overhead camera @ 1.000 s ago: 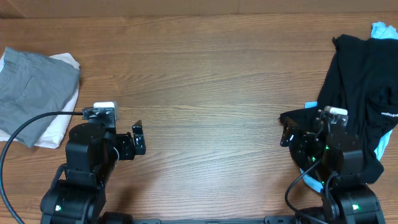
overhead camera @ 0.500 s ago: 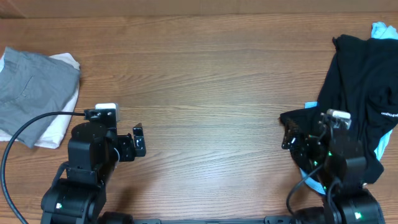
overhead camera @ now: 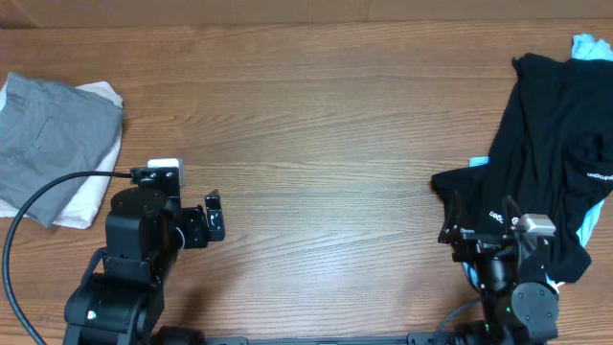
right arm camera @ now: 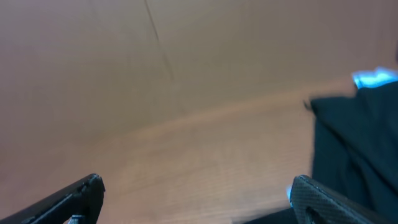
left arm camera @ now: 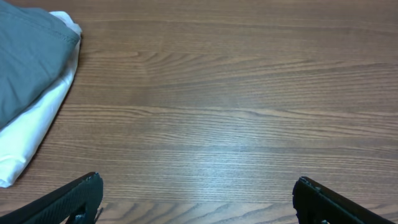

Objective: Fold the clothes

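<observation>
Folded mid-grey shorts [overhead camera: 48, 144] lie on cream-white shorts [overhead camera: 84, 206] at the table's left edge; both show in the left wrist view, grey [left arm camera: 28, 62] over white [left arm camera: 31, 134]. A crumpled black garment [overhead camera: 551, 144] with light-blue cloth [overhead camera: 589, 46] under it lies at the right; it also shows blurred in the right wrist view [right arm camera: 357, 149]. My left gripper [overhead camera: 213, 213] is open and empty over bare wood, right of the folded stack. My right gripper [overhead camera: 455, 230] is open and empty at the black garment's near left edge.
The wooden table [overhead camera: 316, 144] spans the whole view between the two piles. A black cable [overhead camera: 48, 187] runs from the left arm across the folded stack's near edge. Both arm bases stand at the front edge.
My right arm has pulled back toward the front edge and tilted up, so its view is blurred. The left arm and both piles have not moved.
</observation>
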You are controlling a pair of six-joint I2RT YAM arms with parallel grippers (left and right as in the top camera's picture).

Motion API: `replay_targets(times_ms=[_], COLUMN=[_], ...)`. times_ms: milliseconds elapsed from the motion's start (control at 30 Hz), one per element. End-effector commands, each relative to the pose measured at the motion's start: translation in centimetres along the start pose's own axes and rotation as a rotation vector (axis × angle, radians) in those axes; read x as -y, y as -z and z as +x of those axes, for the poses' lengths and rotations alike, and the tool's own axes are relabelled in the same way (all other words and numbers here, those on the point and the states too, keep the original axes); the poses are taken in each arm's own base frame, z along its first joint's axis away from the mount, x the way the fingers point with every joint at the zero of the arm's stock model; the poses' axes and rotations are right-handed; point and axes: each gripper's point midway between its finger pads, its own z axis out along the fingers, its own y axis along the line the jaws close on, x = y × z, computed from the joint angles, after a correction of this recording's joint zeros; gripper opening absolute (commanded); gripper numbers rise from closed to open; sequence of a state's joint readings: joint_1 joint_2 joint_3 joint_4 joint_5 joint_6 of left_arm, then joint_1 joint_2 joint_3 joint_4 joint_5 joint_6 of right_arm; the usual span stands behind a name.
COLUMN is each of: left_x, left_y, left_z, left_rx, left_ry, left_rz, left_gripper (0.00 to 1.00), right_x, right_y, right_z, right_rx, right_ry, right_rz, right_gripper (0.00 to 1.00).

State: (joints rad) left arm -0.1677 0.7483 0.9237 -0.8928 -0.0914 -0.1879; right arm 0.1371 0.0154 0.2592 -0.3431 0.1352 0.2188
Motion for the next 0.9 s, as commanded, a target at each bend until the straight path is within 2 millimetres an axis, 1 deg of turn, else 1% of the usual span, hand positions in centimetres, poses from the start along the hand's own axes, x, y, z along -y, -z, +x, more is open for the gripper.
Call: replay_targets(times_ms=[0,133,233,267,300,333,367,433,867], left_x=[-0.4,-0.4,-0.4,-0.4,-0.4,-0.4,-0.4,-0.4,-0.4], left_y=[-0.1,-0.1,-0.1,-0.1,-0.1,-0.1,-0.1,-0.1,-0.1], left_z=[0.0,0.0,0.0,0.0,0.0,0.0,0.0,0.0,0.0], left_rx=[0.002,0.002,0.002,0.002,0.002,0.002,0.002,0.002,0.002], left_ry=[-0.004,-0.004,-0.004,-0.004,-0.004,-0.004,-0.004,-0.004,-0.004], left_rz=[-0.018,-0.018,-0.018,-0.018,-0.018,-0.018,-0.018,-0.018,-0.018], left_gripper=[1.00,1.00,1.00,1.00,1.00,1.00,1.00,1.00,1.00], right_x=[0.1,0.1,0.2,0.4,1.2,1.2,0.7,0.5,0.5], right_y=[-1.2,-1.8,-1.9,-2.1,-2.4,-2.4,-2.4,-2.4,-2.4], right_z=[0.5,0.4,1.0,1.8,4.6,5.2,5.1,5.2,5.2], right_rx=[0.090,0.220,0.195,0.159,0.044,0.019,0.022,0.018,0.017], right_ry=[0.019,0.049,0.118,0.127,0.139,0.144,0.166,0.161,0.161], right_rz=[-0.022,-0.046,-0.039,-0.030,-0.005,-0.013,-0.038,-0.054,-0.054], right_gripper=[1.00,1.00,1.00,1.00,1.00,1.00,1.00,1.00,1.00])
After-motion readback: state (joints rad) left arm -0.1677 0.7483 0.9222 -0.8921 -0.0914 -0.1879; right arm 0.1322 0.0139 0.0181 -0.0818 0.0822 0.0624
